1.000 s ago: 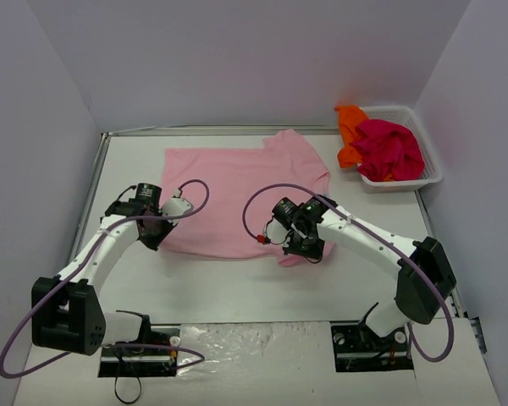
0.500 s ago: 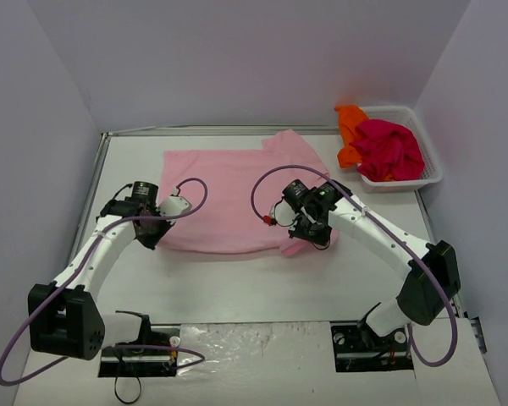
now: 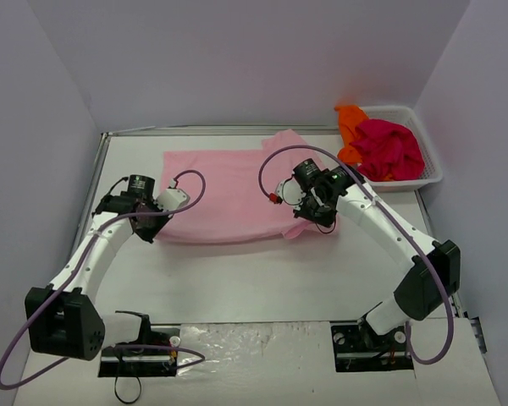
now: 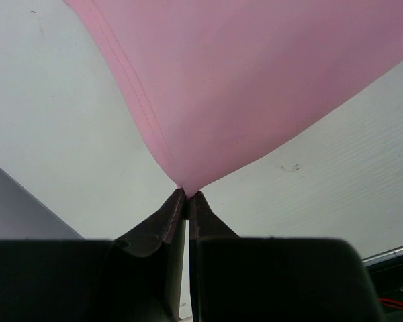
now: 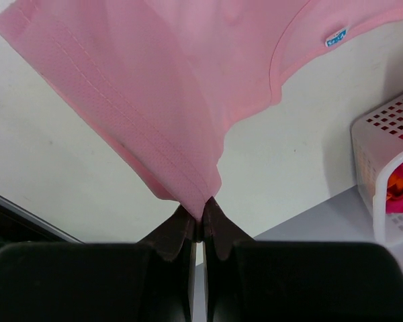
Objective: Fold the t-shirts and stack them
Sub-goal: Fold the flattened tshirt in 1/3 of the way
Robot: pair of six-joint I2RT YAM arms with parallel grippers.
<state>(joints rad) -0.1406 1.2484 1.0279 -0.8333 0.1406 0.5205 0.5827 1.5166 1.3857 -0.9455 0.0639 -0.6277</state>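
Top external view: a light pink t-shirt (image 3: 229, 190) lies spread on the white table (image 3: 262, 279), in the middle and toward the far side. Its long axis runs left to right across the table. The hem end is on the left, and the collar end is on the right, toward the white mesh basket (image 3: 432, 176) in the far right corner. One sleeve pokes out toward the back wall.

The only marking I can find on the shirts is in the right wrist view: a small blue-and-white tag (image 5: 336, 38) sewn just inside the neckline. Its print is too small to read. I can see no writing on the basket, and the small pale print on the arms' black motor housings is too small to read.

The left hand (image 4: 188, 196) is pressed together on the shirt's near left corner. The cloth rises from the fingertips in a taut cone, with a stitched edge running up its left side. The right hand (image 5: 201, 209) is clamped the same way on the near right corner, on a double-stitched, finely ribbed edge. From above, both pinched corners look lifted off the table, so the near edge is raised while the far part lies flat.

In the basket, well apart from the pink shirt, a magenta-red t-shirt (image 3: 391, 150) sits crumpled. An orange t-shirt (image 3: 350, 125) beside it spills over the basket's left rim.
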